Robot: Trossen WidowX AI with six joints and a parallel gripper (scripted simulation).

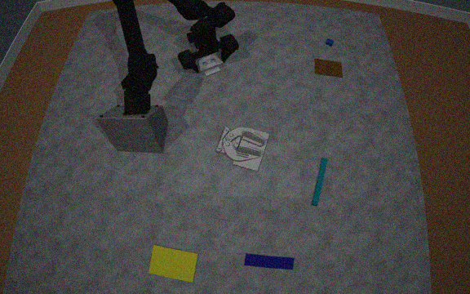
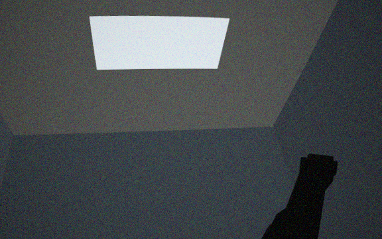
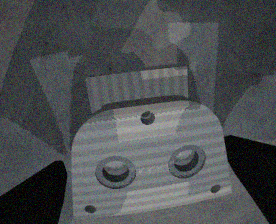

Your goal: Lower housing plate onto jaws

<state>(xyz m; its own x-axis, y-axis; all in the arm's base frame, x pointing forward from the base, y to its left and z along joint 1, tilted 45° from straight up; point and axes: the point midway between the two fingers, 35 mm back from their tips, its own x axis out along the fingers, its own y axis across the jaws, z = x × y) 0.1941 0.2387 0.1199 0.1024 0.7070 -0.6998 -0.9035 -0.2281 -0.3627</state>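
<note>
The housing plate (image 1: pixel 204 59) (image 3: pixel 149 137) is pale, with a rounded edge, two ringed holes and three small dark holes. My gripper (image 1: pixel 210 61) (image 3: pixel 146 157) is open, with its fingers on either side of the plate and closed on nothing. Whether the fingers touch the plate's sides cannot be told. Nearer the middle of the mat, a flat pale base (image 1: pixel 252 164) carries a rounded part with two long grey shapes, apparently the jaws (image 1: pixel 253 139) (image 1: pixel 248 151). Their pins and stubs are too small to make out. The exterior view shows only a dark part of the arm.
A pale ribbed block (image 1: pixel 213 70) (image 3: pixel 139 89) stands beside the housing plate. The grey arm pedestal (image 1: pixel 137 135) is at the left. A teal bar (image 1: pixel 319 181), orange rectangle (image 1: pixel 328 68) and small blue cube (image 1: pixel 330 42) lie right; yellow (image 1: pixel 173 264) and navy (image 1: pixel 269 261) rectangles lie at the front.
</note>
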